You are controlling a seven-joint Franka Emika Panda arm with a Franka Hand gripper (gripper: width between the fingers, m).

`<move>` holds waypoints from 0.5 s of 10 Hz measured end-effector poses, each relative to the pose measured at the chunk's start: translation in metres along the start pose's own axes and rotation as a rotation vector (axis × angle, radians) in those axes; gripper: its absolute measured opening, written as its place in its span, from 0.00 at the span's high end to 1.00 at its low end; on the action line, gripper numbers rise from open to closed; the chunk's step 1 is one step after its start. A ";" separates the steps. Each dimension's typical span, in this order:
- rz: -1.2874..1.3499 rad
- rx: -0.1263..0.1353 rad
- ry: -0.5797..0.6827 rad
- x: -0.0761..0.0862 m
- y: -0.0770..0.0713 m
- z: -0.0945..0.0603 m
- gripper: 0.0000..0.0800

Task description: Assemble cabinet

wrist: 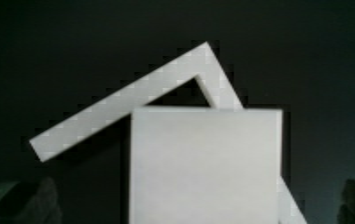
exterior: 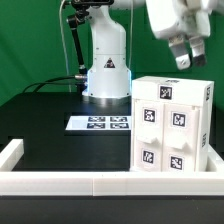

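Observation:
The cabinet (exterior: pixel 170 125) is a large white box with several black-and-white tags on its front, standing upright on the black table at the exterior view's right. My gripper (exterior: pixel 186 58) hangs in the air above the cabinet's top, clear of it. It is open and holds nothing. In the wrist view the cabinet (wrist: pixel 209 165) shows as a white block below and between my fingertips (wrist: pixel 21 202), which stand wide apart at the frame's corners. No loose panel blocks show apart from the body.
The marker board (exterior: pixel 100 123) lies flat in front of the robot base (exterior: pixel 106 72). A low white border rail (exterior: pixel 90 184) runs along the table's near edge and left side; its corner shows in the wrist view (wrist: pixel 129 105).

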State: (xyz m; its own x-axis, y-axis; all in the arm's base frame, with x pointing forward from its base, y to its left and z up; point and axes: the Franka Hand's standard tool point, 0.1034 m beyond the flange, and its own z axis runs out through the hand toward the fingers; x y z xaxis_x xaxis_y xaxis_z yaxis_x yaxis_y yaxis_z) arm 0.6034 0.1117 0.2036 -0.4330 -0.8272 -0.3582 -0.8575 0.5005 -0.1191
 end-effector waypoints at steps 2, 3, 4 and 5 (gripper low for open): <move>-0.011 0.002 -0.017 -0.022 0.007 -0.003 0.00; -0.026 -0.007 -0.017 -0.030 0.013 0.003 0.00; -0.049 -0.017 -0.014 -0.033 0.017 0.008 0.00; -0.049 -0.014 -0.014 -0.032 0.015 0.007 0.00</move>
State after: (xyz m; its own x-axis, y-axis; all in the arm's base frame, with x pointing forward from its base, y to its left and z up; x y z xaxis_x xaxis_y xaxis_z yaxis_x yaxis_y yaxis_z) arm 0.6064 0.1470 0.2068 -0.3863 -0.8472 -0.3648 -0.8815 0.4554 -0.1243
